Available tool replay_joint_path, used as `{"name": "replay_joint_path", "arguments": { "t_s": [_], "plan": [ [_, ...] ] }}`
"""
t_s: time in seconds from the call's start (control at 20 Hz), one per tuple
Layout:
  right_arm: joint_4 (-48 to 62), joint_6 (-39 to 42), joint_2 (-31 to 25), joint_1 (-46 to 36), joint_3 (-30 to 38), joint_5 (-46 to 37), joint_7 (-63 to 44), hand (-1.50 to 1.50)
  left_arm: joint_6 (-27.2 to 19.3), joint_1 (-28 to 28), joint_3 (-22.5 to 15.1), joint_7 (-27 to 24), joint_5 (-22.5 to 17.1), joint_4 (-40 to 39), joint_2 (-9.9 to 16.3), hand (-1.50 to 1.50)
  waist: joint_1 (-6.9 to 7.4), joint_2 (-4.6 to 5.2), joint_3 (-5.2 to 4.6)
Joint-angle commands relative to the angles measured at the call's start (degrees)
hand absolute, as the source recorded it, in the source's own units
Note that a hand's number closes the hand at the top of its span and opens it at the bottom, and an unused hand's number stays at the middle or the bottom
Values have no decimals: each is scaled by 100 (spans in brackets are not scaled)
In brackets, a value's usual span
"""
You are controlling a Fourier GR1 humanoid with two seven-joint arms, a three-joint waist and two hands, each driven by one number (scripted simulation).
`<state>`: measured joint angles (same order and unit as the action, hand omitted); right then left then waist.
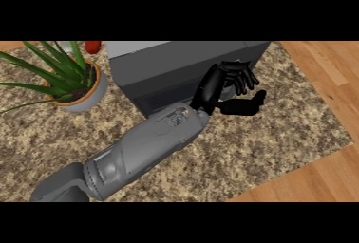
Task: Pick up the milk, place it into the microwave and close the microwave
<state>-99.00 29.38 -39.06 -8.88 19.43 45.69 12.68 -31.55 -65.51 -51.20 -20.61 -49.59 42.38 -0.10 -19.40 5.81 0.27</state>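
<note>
Reaching with left hand (228, 88) to the microwave (182, 66) front, fingers relaxed, thumb spread wide, holding nothing; probably set there for pushing the door shut. No milk visible anywhere near the hand, possibly already inside.

Home kitchen setting: speckled granite-like counter (280, 137), wooden surface (329, 71) along its edge, dark grey microwave (175, 66) standing on counter, potted green plant (67, 78) in grey pot beside microwave.
</note>
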Motion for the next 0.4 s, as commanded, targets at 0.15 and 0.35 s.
{"name": "replay_joint_path", "arguments": {
  "t_s": [0.15,0.35],
  "plan": [
    [-129,-69,-69,187,229,166,-62,-150,-233,422,445,-78,-305,-965,644,-150,339,-7,-37],
    [-244,-47,-91,259,239,259,-122,-150,-119,418,368,-160,-392,-965,634,-150,451,-10,-37]
  ]
}}
